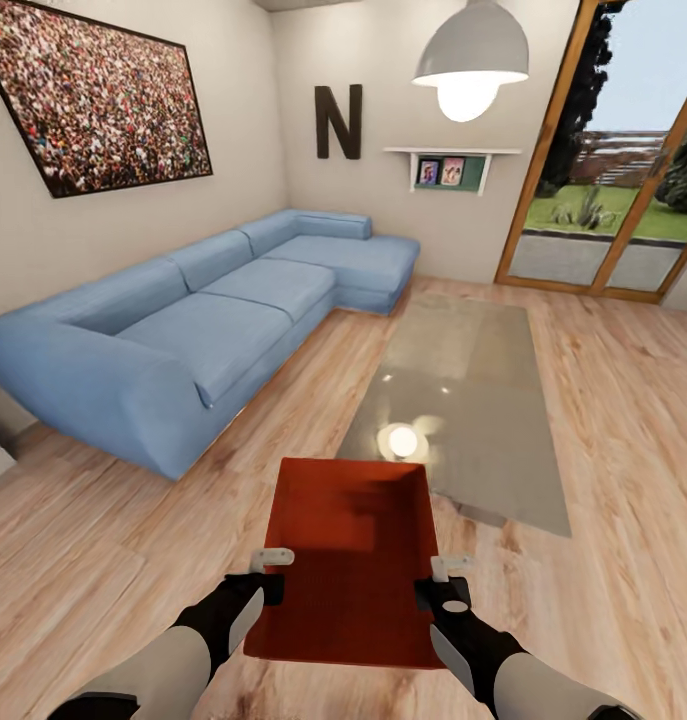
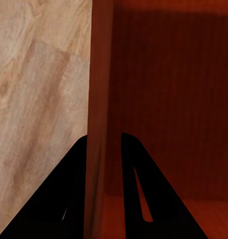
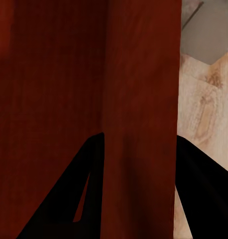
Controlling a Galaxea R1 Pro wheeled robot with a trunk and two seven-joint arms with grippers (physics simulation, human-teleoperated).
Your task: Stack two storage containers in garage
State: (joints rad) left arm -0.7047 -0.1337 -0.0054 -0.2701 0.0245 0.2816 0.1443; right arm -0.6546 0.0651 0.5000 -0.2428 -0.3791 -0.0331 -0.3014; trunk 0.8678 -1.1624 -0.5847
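Note:
One orange-red storage container (image 1: pixel 351 560) hangs level in front of me above the living room's wood planks (image 1: pixel 103 560). My left gripper (image 1: pixel 273 578) is shut on its left wall, and the left wrist view shows that wall (image 2: pixel 100 74) between the black fingers (image 2: pixel 69 199) of the left gripper (image 2: pixel 101 144). My right gripper (image 1: pixel 440 580) is shut on the right wall (image 3: pixel 141 74), which the dark fingers (image 3: pixel 69 199) of the right gripper (image 3: pixel 139 144) straddle. The bin's inside is bare. The garage and its floor are out of view.
A blue sectional sofa (image 1: pixel 183 320) runs along the left wall. A glass coffee table (image 1: pixel 463 400) stands just beyond the bin. A big letter N (image 1: pixel 338 120) hangs on the far wall, a pendant lamp (image 1: pixel 471 60) above, and glass doors (image 1: pixel 623 200) at the back right.

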